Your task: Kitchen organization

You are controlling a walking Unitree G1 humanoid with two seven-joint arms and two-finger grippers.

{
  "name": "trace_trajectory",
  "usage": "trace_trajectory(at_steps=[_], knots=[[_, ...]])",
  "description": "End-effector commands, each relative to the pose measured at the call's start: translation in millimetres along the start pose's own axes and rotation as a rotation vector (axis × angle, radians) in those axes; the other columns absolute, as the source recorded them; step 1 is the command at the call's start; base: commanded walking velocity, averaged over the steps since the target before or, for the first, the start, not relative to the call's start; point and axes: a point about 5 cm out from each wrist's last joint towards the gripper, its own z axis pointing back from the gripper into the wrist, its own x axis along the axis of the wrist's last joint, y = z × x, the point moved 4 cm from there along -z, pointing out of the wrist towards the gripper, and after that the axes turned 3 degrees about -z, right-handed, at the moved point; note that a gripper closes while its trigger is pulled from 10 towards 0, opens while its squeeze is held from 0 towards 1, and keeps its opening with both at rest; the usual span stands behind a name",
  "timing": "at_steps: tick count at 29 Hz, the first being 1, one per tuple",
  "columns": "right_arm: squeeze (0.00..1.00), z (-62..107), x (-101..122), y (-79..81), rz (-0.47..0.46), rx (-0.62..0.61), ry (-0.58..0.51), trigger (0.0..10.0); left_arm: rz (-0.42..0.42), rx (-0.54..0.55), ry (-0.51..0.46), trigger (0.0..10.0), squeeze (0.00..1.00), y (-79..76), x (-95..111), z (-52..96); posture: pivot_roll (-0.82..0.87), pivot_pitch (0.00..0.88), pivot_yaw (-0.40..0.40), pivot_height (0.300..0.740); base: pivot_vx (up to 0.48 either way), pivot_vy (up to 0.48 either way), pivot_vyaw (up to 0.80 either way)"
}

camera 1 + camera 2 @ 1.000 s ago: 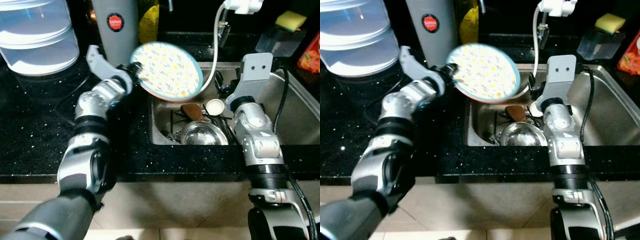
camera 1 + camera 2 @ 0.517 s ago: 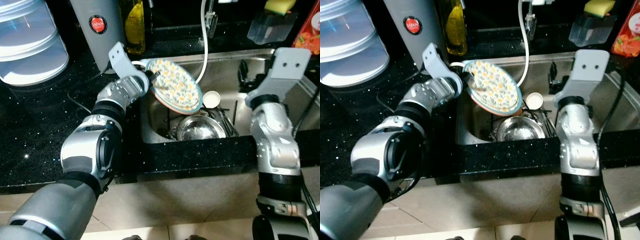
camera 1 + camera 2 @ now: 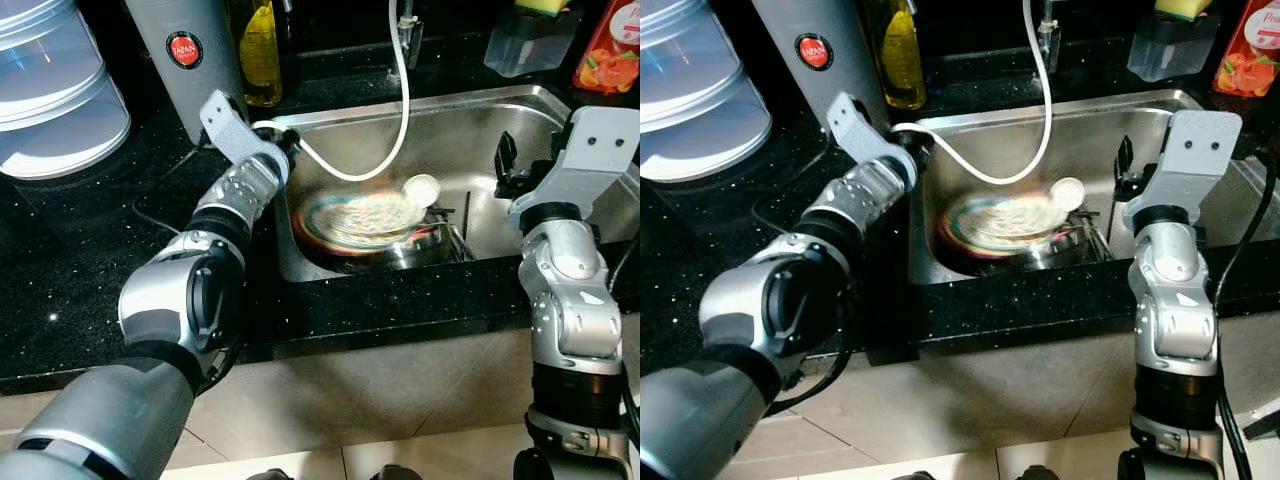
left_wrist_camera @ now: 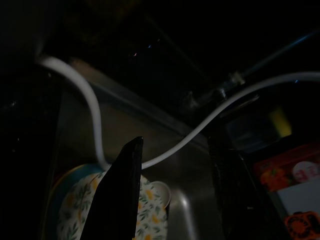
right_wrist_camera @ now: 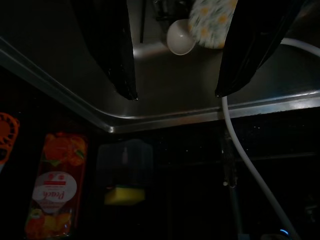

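A flowered plate with a teal rim lies blurred low in the steel sink, over a metal bowl and other dishes. My left gripper is at the sink's back left corner, above the plate and apart from it, open and holding nothing. In the left wrist view one black finger stands over the plate. A small white cup sits beside the plate. My right gripper is open and empty at the sink's right side, with the cup beyond it.
A white hose loops from the tap across the sink. On the black counter stand an oil bottle, a grey appliance and stacked clear containers. A sponge holder and an orange packet sit at the back right.
The plate has left my left gripper and dropped from the sink's left rim down onto the dishes in the sink. The camera has shifted a little.
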Motion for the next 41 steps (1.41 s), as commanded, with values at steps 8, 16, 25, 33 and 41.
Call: trace_trajectory(at_steps=[8, 16, 25, 33, 41], knots=[[0.00, -8.1, 0.9, 9.9, -0.028, 0.027, -0.006, 10.0, -0.311, -0.286, -0.142, 10.0, 0.00, -14.9, 41.8, 14.1, -0.06, 0.018, 0.068, 0.740, 0.000, 0.000, 0.00], [0.00, -5.6, -8.2, 22.7, -0.158, 0.074, 0.010, 10.0, -0.933, -0.193, -0.146, 10.0, 0.00, 29.5, 17.3, 65.5, 0.01, 0.000, 0.037, 0.740, 0.000, 0.000, 0.00], [0.00, 1.1, -10.6, 44.2, -0.309, 0.136, 0.000, 10.0, -1.031, -0.196, -0.220, 10.0, 0.00, 24.4, 10.0, 117.6, 0.07, 0.000, 0.006, 0.740, 0.000, 0.000, 0.00], [0.00, 6.1, -5.9, 62.8, -0.426, 0.212, -0.029, 10.0, -1.061, -0.167, -0.287, 10.0, 0.00, 8.6, 10.3, 140.2, 0.10, 0.000, -0.015, 0.740, 0.000, 0.000, 0.00], [0.00, 16.9, -26.4, 56.6, -0.383, 0.174, -0.010, 10.0, -1.210, -0.123, -0.305, 10.0, 0.00, 8.0, 3.4, 146.0, 0.10, 0.000, -0.029, 0.740, 0.000, 0.000, 0.00]])
